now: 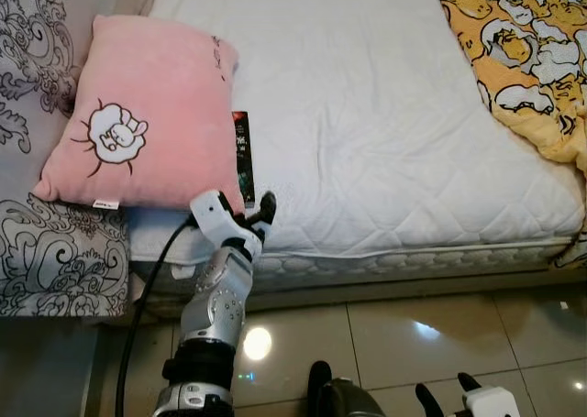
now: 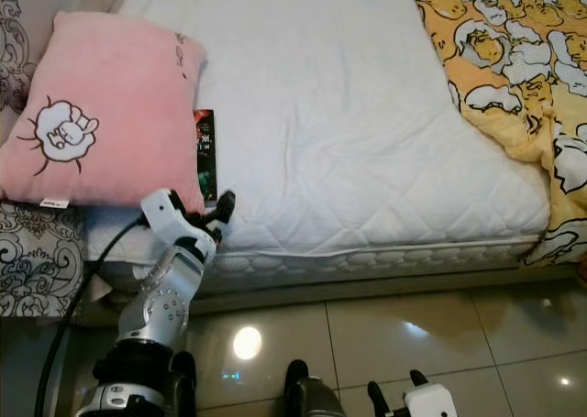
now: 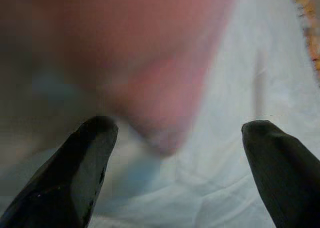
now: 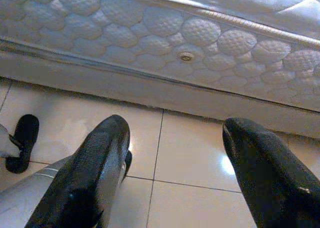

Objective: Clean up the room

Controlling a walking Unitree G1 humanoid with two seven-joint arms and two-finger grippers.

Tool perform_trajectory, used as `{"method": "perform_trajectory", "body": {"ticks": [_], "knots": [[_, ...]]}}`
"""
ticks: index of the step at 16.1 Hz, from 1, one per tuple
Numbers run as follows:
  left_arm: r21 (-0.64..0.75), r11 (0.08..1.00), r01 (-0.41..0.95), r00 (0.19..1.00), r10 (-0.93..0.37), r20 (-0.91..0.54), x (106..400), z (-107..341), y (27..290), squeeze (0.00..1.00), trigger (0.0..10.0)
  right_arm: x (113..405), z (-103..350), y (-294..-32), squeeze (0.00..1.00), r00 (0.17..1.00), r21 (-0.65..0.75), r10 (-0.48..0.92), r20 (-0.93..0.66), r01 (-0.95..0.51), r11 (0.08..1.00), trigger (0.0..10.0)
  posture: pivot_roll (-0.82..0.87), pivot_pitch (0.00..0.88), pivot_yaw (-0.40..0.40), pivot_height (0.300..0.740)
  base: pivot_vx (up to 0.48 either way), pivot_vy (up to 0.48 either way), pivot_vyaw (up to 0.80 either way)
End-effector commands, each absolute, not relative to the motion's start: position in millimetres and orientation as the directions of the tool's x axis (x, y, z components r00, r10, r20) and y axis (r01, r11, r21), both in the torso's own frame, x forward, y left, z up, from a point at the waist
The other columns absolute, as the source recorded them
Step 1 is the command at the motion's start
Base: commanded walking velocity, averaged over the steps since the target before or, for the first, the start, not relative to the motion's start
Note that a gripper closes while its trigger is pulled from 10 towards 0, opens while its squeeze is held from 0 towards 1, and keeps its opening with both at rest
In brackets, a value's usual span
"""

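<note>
The left pincer (image 1: 260,211), fingers spread and empty, reaches the pink pillow's (image 1: 138,124) corner at 10 o'clock on the bed (image 1: 367,115). Nothing looks tidied yet; the right pincer (image 4: 175,153) hangs released.

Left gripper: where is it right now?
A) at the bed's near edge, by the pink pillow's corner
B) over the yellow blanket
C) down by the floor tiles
A: the left gripper, fingers open, is raised to the white mattress edge beside the pink pillow corner and the dark booklet.
</note>
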State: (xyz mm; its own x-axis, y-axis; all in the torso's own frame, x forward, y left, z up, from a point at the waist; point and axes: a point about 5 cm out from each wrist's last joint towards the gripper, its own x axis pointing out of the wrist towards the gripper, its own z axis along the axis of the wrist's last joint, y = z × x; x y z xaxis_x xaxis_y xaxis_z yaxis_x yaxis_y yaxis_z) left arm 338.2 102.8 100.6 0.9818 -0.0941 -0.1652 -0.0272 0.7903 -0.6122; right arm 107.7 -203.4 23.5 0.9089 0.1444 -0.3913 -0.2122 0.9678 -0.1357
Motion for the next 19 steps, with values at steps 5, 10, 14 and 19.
{"method": "perform_trajectory", "body": {"ticks": [5,10,14,19], "knots": [[-0.658,0.749,-0.077,0.980,-0.066,-0.190,355,103,91,0.00,10.0,102,19,-211,0.00,0.897,-0.154,0.128,-0.423,-0.210,0.965,10.0,-0.10,0.300,-0.135,0.740,0.000,0.000,0.00],[-0.645,0.762,-0.061,0.987,-0.052,-0.155,360,111,91,0.00,10.0,100,19,-213,0.00,0.901,-0.161,0.118,-0.417,-0.201,0.966,10.0,-0.11,0.289,-0.134,0.740,0.000,0.000,0.00],[-0.659,0.745,-0.105,0.976,-0.049,-0.210,361,101,92,0.00,10.0,99,17,-213,0.00,0.895,-0.160,0.126,-0.429,-0.212,0.964,10.0,-0.11,0.303,-0.135,0.740,0.000,0.000,0.00],[-0.708,0.671,-0.222,0.958,0.015,-0.286,363,90,101,0.00,10.0,97,16,-215,0.00,0.890,-0.163,0.126,-0.439,-0.216,0.963,10.0,-0.11,0.308,-0.143,0.740,0.000,0.000,0.00]]}}
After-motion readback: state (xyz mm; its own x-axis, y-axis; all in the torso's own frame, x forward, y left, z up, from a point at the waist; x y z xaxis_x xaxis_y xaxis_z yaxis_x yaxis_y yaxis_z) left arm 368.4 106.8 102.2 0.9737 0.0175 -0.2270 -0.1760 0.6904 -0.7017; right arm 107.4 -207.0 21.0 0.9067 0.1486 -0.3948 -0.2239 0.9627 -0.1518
